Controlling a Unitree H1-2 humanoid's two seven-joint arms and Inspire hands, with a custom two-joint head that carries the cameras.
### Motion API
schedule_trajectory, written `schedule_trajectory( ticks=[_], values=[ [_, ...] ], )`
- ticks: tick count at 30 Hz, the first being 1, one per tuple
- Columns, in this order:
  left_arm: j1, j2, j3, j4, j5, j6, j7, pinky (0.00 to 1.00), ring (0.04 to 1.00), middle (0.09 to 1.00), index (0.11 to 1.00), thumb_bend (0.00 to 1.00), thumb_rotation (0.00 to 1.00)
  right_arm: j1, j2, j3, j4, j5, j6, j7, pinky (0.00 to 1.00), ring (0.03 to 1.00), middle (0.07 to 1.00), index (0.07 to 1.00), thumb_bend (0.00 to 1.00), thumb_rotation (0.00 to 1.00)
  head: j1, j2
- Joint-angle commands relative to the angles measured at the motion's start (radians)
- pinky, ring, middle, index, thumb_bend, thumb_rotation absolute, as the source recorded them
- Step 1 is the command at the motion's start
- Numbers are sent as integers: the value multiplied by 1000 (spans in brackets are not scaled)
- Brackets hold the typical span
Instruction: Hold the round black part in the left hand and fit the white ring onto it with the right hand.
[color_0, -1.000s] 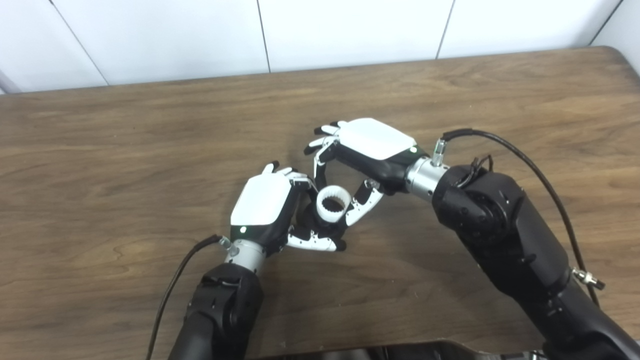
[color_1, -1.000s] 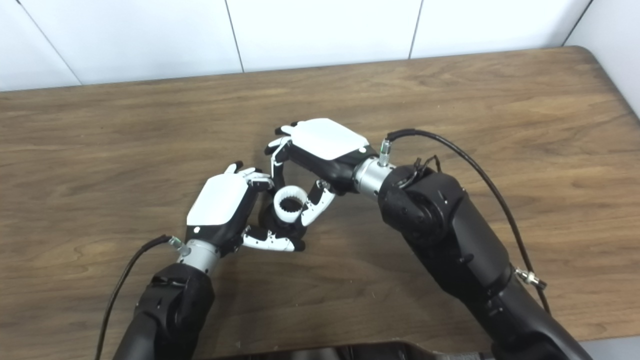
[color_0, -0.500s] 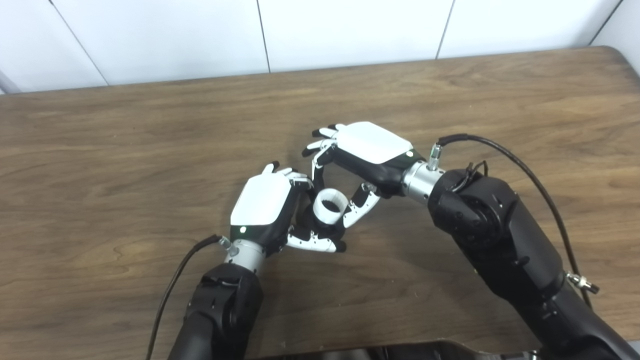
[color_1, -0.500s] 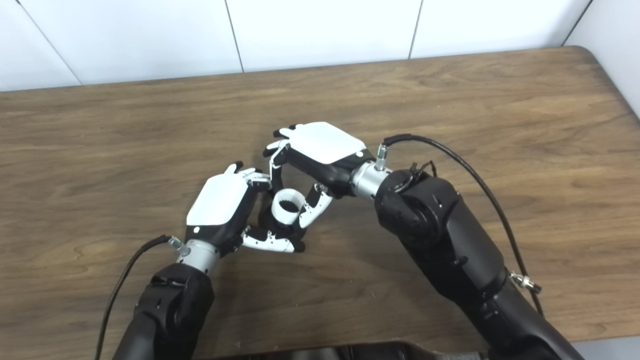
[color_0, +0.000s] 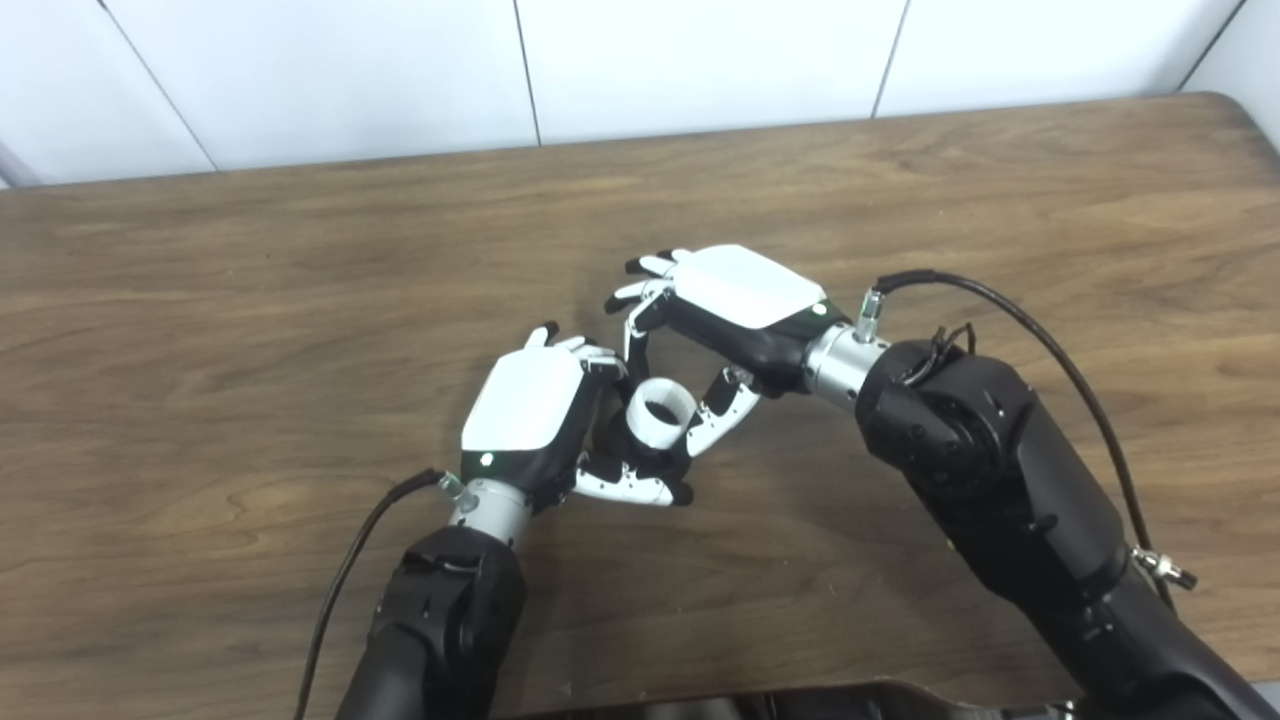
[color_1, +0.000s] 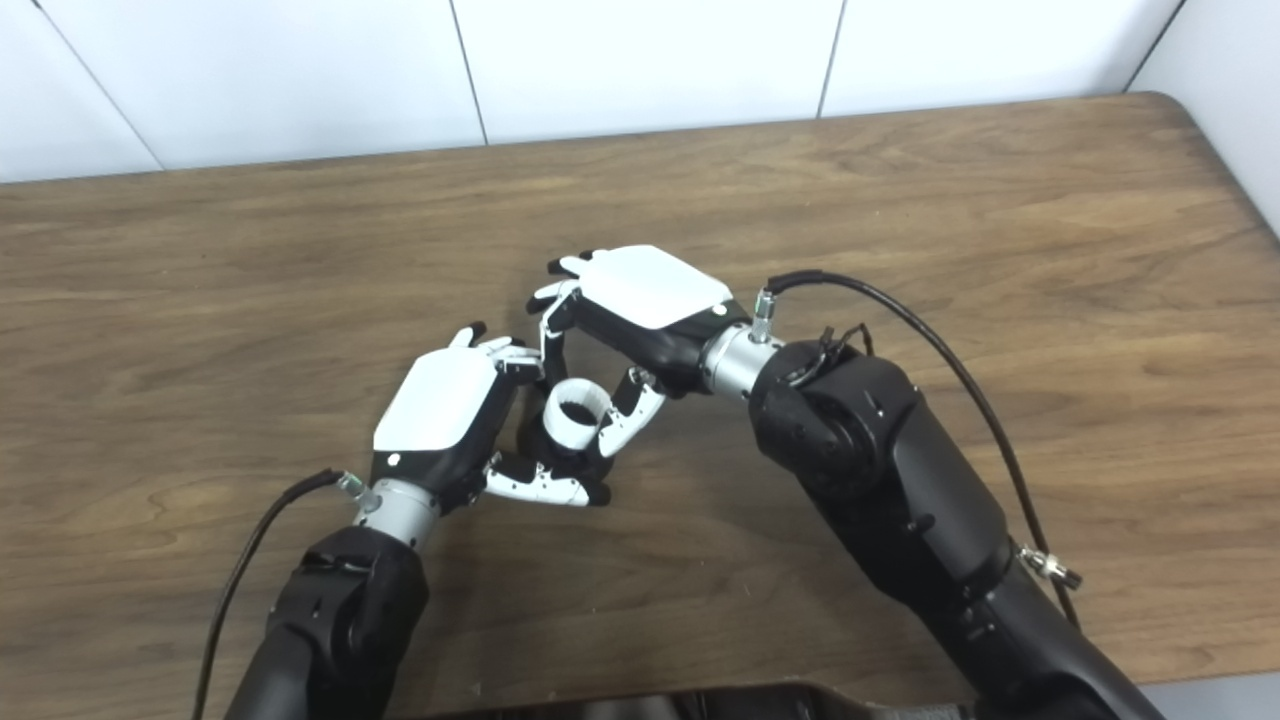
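Note:
My left hand (color_0: 540, 415) is curled around the round black part (color_0: 655, 462), which is mostly hidden by its fingers and thumb. The white ring (color_0: 659, 410) sits on top of the black part, its dark bore facing up. My right hand (color_0: 725, 310) reaches in from the right, and its fingers (color_0: 720, 420) and thumb pinch the ring's sides. The same grouping shows in the right eye view, with the ring (color_1: 577, 410) between the left hand (color_1: 450, 410) and the right hand (color_1: 640, 305).
The brown wooden table (color_0: 250, 300) spreads all around the hands. Its far edge meets a white panelled wall (color_0: 700, 60). A black cable (color_0: 1040, 330) loops from the right wrist, and another cable (color_0: 350, 570) trails from the left wrist.
The right hand has come slightly down and left, and the white ring has tilted and sunk a little lower onto the black part. The left hand has stayed still.

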Motion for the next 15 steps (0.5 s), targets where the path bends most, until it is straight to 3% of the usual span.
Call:
schedule_trajectory(
  ticks=[1, 15],
  values=[
    [-7, -6, -4, -12, 13, 3, -5, 994, 882, 775, 485, 524, 55, -25, 9, -7, -27, -4, -16, -13, 1000, 969, 866, 485, 523, 134, 0, 1],
    [-7, -7, -4, -13, 14, 3, -10, 994, 883, 775, 485, 524, 55, -35, 11, -18, -44, -5, -4, 9, 1000, 981, 869, 485, 523, 133, 0, 3]
  ],
)
